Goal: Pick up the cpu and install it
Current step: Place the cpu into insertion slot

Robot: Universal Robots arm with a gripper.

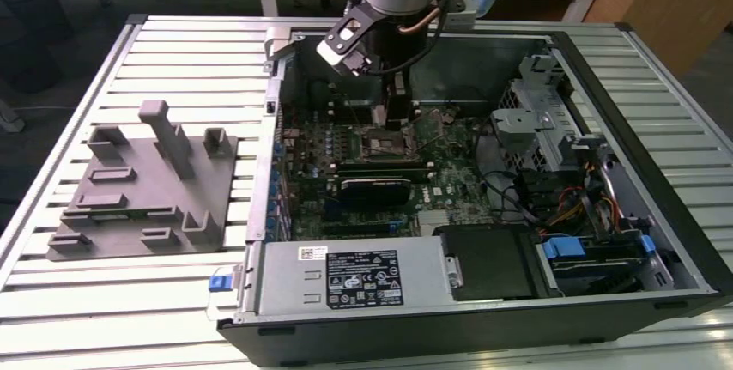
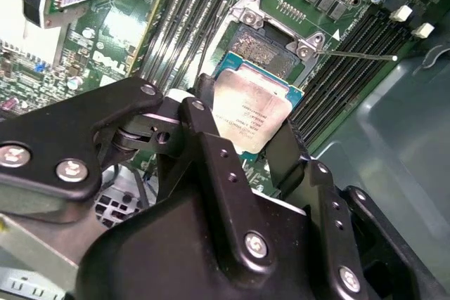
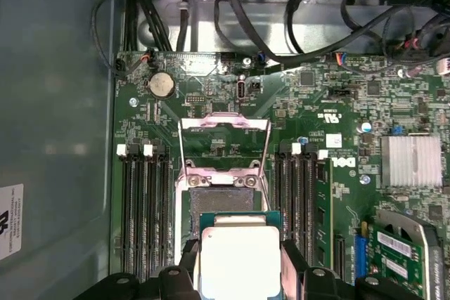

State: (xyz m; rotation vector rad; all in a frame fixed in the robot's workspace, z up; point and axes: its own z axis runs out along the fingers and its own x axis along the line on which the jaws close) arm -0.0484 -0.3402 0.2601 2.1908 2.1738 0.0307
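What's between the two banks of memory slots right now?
In the first wrist view, the open socket lies there, with the cpu held by the tool partly over it.

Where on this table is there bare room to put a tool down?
Bare slatted table lies beyond the grey fixture, and in front of it toward the near edge. A narrow strip runs along the case on the exterior view's right. Inside the case is crowded: motherboard, cables, and the gripper holding the cpu by the socket.
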